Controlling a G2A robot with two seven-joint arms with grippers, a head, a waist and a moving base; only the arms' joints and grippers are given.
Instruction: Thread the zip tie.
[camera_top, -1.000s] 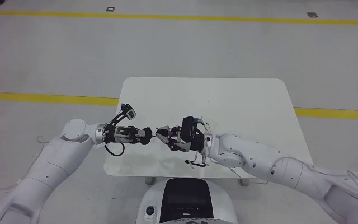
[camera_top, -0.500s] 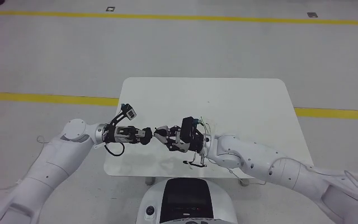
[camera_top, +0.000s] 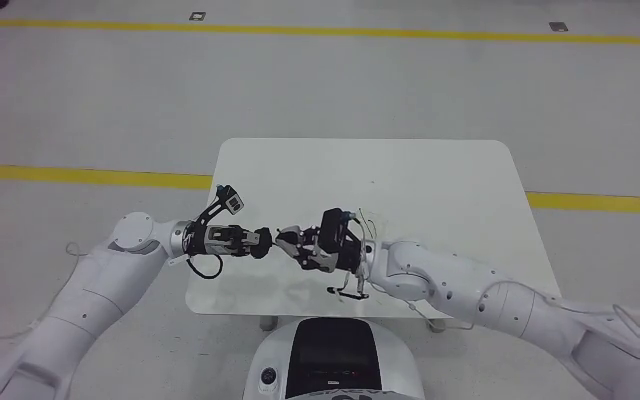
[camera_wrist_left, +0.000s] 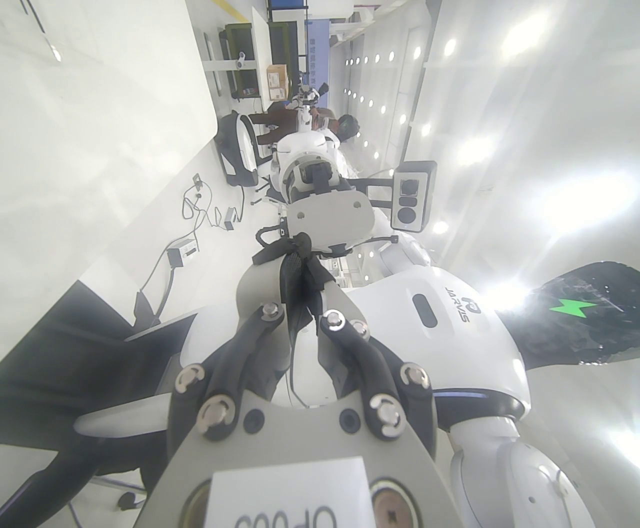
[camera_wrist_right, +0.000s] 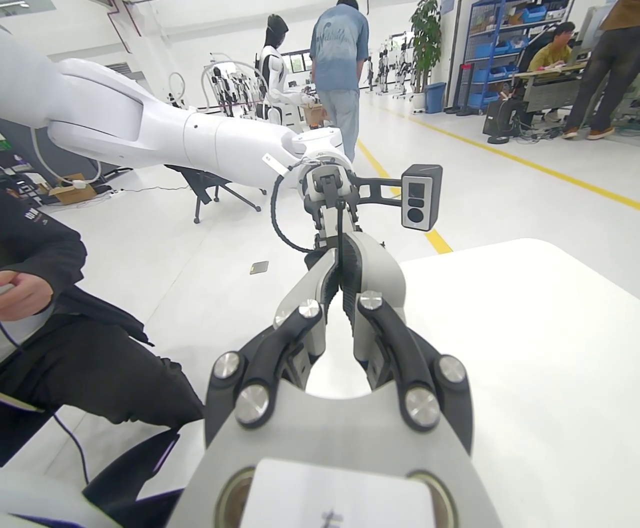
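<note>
My right fingers pinch the zip tie, which runs straight from their tips to my left fingers, also closed on it, both above the bench.

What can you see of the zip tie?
The thin black plastic zip tie is a narrow, straight strip held in the air above the white table. The right gripper is shut on one end; the strip runs from there to the left gripper, shut on the other. Its head cannot be made out.
</note>
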